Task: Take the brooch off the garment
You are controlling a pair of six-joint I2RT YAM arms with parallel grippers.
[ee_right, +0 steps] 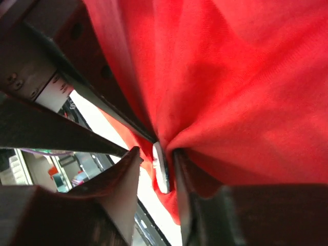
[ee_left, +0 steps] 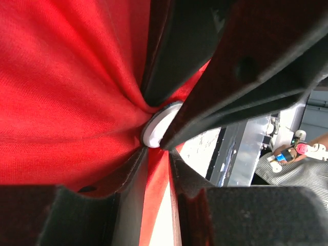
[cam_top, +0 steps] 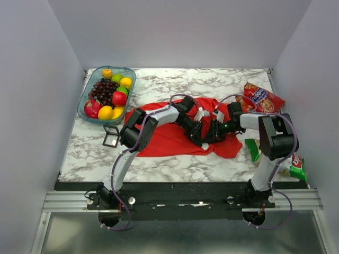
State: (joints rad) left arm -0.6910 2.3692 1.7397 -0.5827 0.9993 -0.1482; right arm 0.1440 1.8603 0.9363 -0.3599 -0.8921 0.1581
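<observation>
Brooch: tiny whitish round brooch (ee_right: 162, 171) is sitting in gathered folds of the large bright red soft-cloth T-shirt (ee_left: 66, 77).
Left claw (ee_left: 159, 156): nearly closed, fingers still apart just beside it.
Right claw (ee_right: 156, 160): partly closed, straddling it; firm grip unconfirmed.
Risk: pulling against a resisting fastening is risking torn cloth or a slipping brooch.

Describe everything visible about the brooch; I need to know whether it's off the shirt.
The brooch is a small whitish round disc, smooth-looking, with a thin rim. It sits on the red garment, whose cloth puckers in folds radiating from it. In the right wrist view it shows edge-on between the fingers of the right gripper; the fingertips of the left gripper lie just beside it. Whether either pinches it cannot be told. Its pin is hidden.
</observation>
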